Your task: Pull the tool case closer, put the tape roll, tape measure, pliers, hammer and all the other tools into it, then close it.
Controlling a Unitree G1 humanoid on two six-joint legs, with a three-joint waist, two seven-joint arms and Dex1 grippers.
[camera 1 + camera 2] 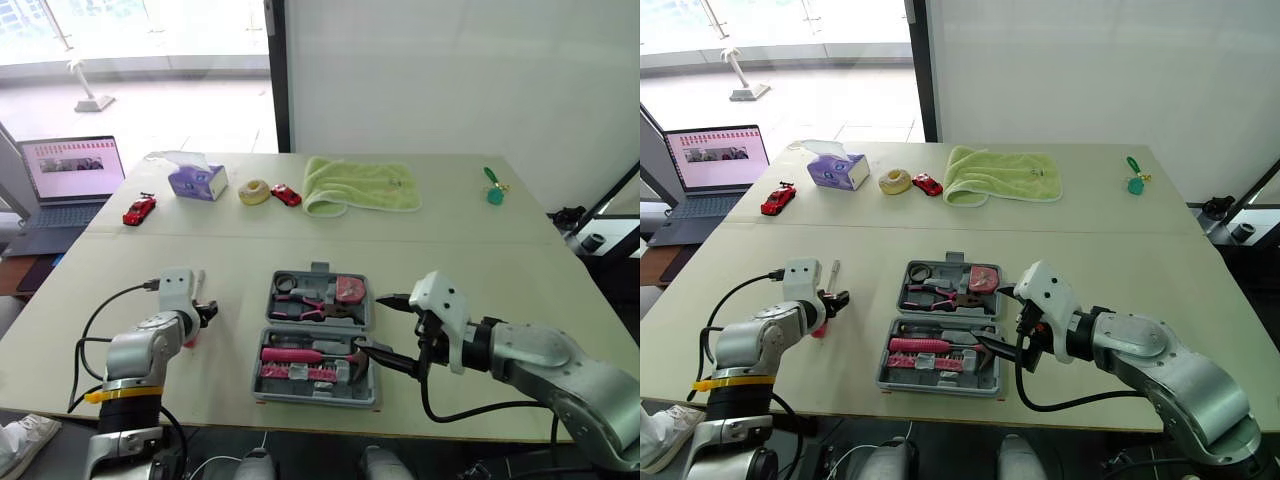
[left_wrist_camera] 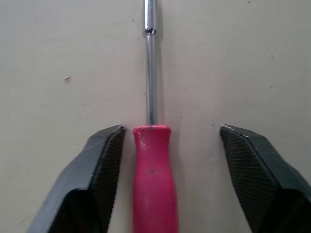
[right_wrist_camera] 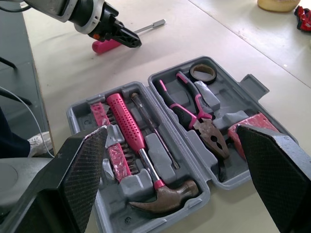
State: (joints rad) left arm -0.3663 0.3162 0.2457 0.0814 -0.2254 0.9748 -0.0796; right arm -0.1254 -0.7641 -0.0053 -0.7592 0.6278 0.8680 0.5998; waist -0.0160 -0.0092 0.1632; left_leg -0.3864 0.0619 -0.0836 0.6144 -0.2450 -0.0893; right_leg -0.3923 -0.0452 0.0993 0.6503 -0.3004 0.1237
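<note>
Left gripper point(image 2: 171, 128) spread wide, straddling pink screwdriver point(image 2: 152, 179); bare table point(image 1: 480, 260) around. Right gripper point(image 3: 171, 130) wide, beside open tool case point(image 1: 312, 398) near table's front edge.

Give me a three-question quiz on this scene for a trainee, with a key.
1. True or false: the tool case is shut.
2. Which tool lies on the table, outside the case? A hammer, B screwdriver, C pliers.
3. Fill in: the left gripper has its fingers ___ on either side of the screwdriver.
Key: 1 false; 2 B; 3 open.
</note>
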